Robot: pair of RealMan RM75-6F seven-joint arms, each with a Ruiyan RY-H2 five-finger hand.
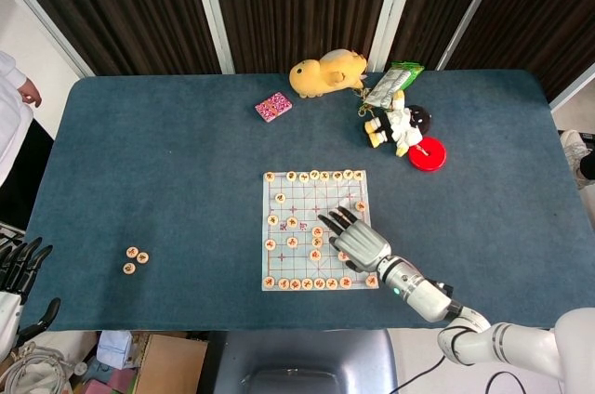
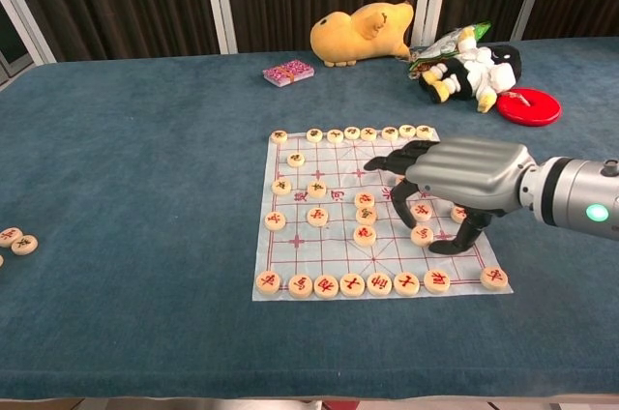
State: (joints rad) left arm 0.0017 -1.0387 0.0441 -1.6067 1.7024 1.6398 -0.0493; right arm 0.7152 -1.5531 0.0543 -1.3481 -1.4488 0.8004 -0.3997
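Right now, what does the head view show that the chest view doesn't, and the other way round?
Only the head view shows the left hand, off the table's left edge with fingers apart and nothing in them, and a person's arm at far left. Only the chest view shows the right hand's fingertips arched down over the pieces. Both show the right hand at the chess board and the yellow plush.

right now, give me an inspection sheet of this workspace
surface: blue cloth table.
job's things: xiangqi board with round pieces; three pieces lie off the board at the left.
clutter: yellow plush, pink packet, green snack bag, penguin doll, red disc.
robot hands: right robot hand is down at a piece on the board's right half, fingers apart; left robot hand off the table, holds nothing.
cables: cable by the right arm.
surroundings: dark curtains; person at left.
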